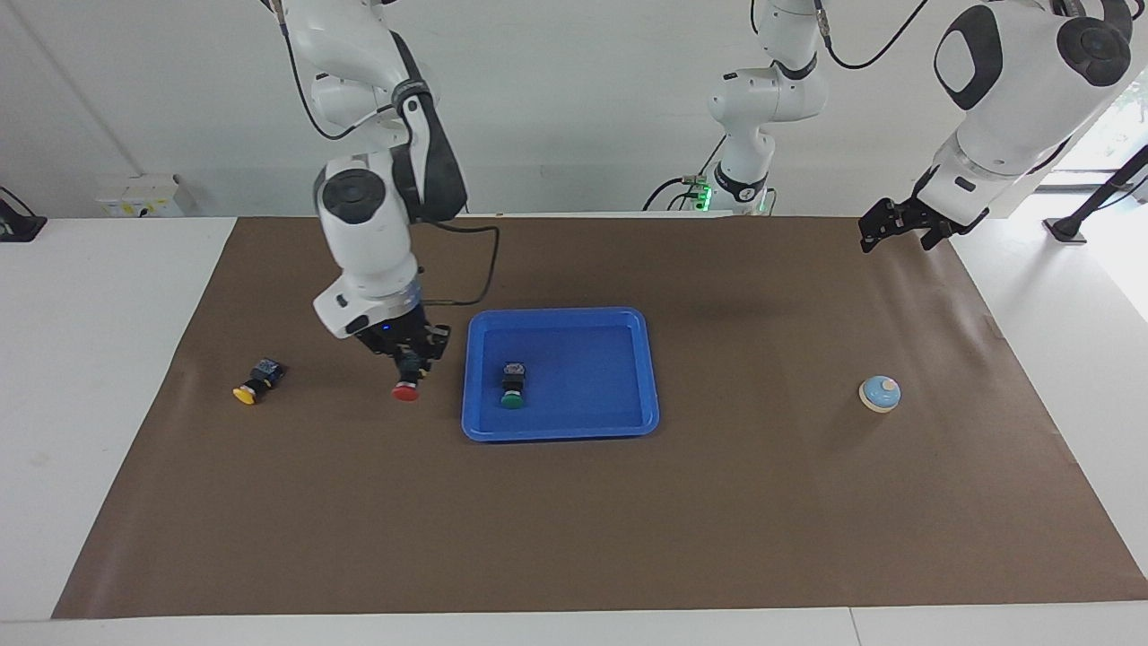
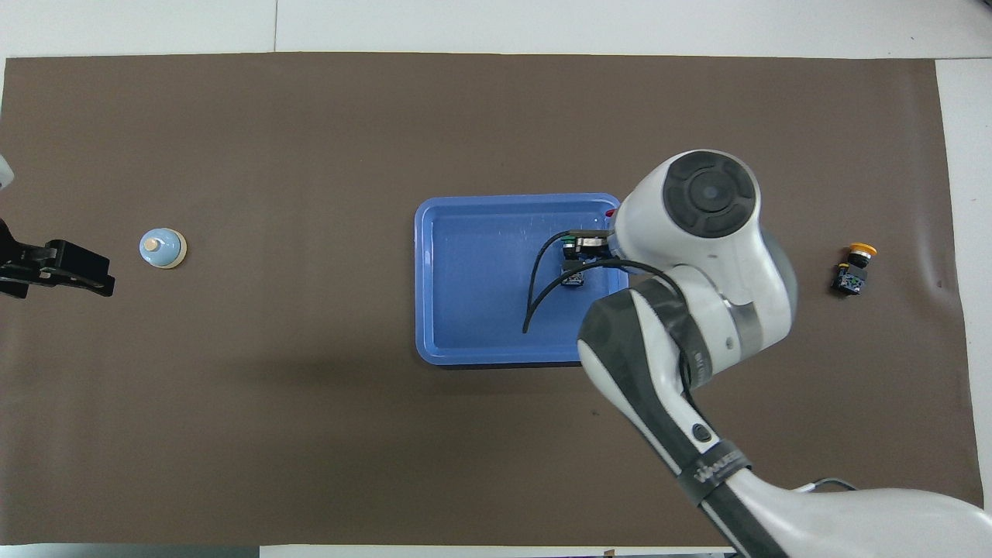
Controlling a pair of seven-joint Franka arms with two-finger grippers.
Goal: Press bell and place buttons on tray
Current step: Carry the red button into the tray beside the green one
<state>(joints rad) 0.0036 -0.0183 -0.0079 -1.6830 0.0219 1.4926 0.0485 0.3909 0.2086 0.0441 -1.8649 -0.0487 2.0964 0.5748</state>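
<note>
Our right end effector point(image 1: 408, 363) is clamped on the red button point(image 1: 405, 390), held up over the mat point(image 1: 574, 538) just short of the tray point(image 1: 560, 431) rim on the right arm's end. The button hangs with its long axis near level, red cap toward the facing camera and black body between the fingers.

We judge the step to be carrying it into the tray. To do it well, we clear the raised rim before lowering, and we aim for bare tray floor away from the green button point(image 1: 512, 388), which lies on its side in the tray, cap toward 6 o'clock in the facing view and body toward 12. Since the cap is round, we release low, or the button may roll.

The yellow button point(image 1: 254, 383) lies on the mat toward the right arm's end, at 9 o'clock from the tray in the facing view, cap toward about 8 o'clock.

Our left end effector point(image 1: 901, 224) waits, spread apart, over the mat's side edge; the bell point(image 1: 880, 394) sits upright at 3 o'clock from the tray.
</note>
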